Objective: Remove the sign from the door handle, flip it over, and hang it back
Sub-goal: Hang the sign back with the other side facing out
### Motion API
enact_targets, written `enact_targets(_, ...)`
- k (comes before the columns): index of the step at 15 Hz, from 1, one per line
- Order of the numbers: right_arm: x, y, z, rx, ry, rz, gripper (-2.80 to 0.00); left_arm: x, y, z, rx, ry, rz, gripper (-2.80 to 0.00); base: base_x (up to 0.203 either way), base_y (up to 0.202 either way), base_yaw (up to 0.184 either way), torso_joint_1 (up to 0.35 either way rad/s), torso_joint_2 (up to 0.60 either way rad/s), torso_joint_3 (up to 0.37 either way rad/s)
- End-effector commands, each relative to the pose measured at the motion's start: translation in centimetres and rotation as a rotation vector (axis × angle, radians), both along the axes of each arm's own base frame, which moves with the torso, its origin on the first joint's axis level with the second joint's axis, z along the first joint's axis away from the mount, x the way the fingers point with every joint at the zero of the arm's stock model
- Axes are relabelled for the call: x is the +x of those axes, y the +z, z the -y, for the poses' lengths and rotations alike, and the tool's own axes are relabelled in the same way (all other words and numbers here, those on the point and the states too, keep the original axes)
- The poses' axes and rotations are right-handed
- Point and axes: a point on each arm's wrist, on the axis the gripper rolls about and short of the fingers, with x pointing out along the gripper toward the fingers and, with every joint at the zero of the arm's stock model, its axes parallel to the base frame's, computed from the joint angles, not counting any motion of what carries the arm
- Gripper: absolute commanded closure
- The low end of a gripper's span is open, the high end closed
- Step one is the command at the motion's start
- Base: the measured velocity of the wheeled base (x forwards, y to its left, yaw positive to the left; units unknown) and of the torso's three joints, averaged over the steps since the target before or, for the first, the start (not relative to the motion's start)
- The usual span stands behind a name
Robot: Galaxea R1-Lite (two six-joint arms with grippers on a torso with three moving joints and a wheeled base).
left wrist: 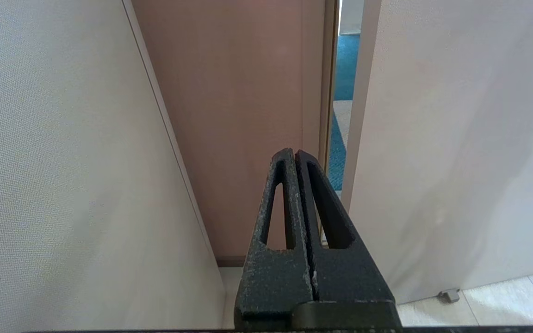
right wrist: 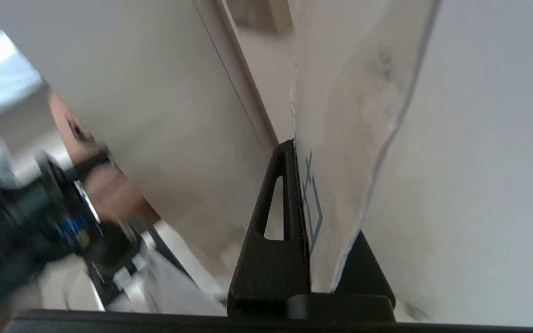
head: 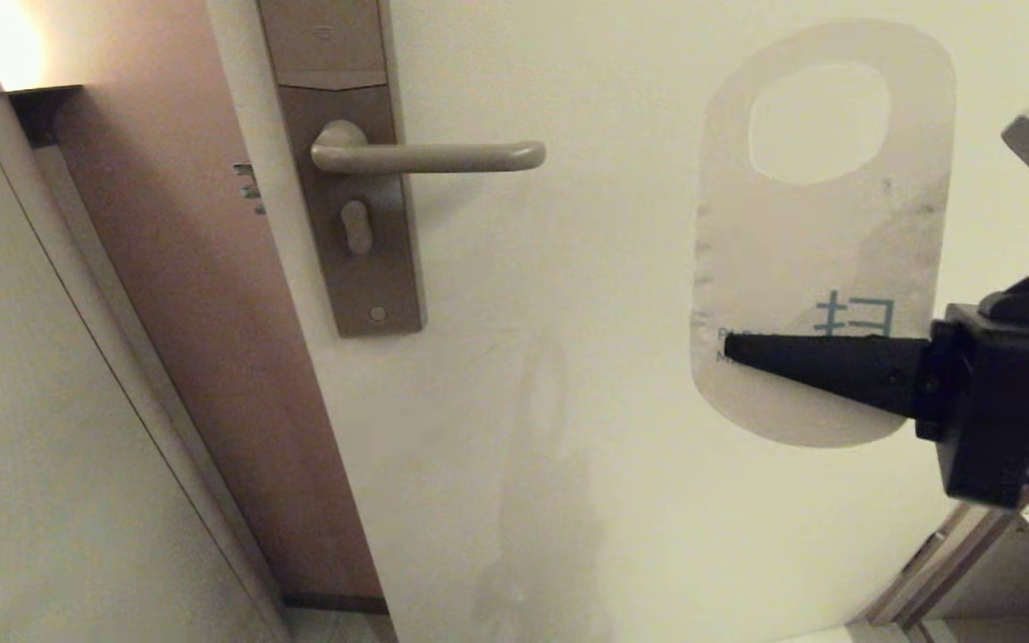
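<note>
**Sign is off the handle and needs to go back on**

Sign (head: 823, 259) is held up in the air in front of the pale door (head: 568, 402), well off to the side of the door handle (head: 430, 156); nothing hangs on the handle now; the white side with blue marks faces the head camera, and the oval hole is at the top.

The right gripper (head: 733, 348) comes in from the side and is pinched tight on the bottom part of the sign; in the right wrist view one black finger (right wrist: 280, 217) lies flat on the card, and the card goes down between the two fingers; the card bends a little near the top.

The left gripper (left wrist: 296, 159) is closed with nothing in it; it points at the gap by the edge of the door and looks parked.

I think the taking-off step is done; I cannot tell for sure if the turning-over step is finished, but the white side faces out now.

The next move, I think, is to carry the sign across to the handle, line the hole up with the round tip of the lever, and slide it on; the grip should stay tight till the card sits on the lever; the bendy card could catch on the tip.
</note>
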Motion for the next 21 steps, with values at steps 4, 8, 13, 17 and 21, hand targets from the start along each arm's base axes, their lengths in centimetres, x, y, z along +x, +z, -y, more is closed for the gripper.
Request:
enact_targets(4,-0.8,1.2,-4.2,0.051,-0.048,-0.015,0.0,0.0,0.0,0.0,0.0,0.0,0.0,0.0,0.0,0.0,0.0,0.0,0.0,0.0)
enact_targets(8,-2.0,1.1,-6.3,0.001,-0.183,0.041,0.0,0.0,0.0,0.0,0.0,0.0,0.0,0.0,0.0,0.0,0.0,0.0,0.0,0.0)
enact_targets(13,-1.8,0.4,-8.4,-0.08,-0.265,0.121,0.0,0.0,0.0,0.0,0.0,0.0,0.0,0.0,0.0,0.0,0.0,0.0,0.0,0.0)
enact_targets(17,-1.1,-1.0,-10.4,-0.143,-0.332,0.166,0.0,0.0,0.0,0.0,0.0,0.0,-0.001,0.0,0.0,0.0,0.0,0.0,0.0,0.0)
enact_targets(21,-0.2,-2.4,-12.3,-0.215,-0.332,0.206,0.0,0.0,0.0,0.0,0.0,0.0,0.0,0.0,0.0,0.0,0.0,0.0,0.0,0.0)
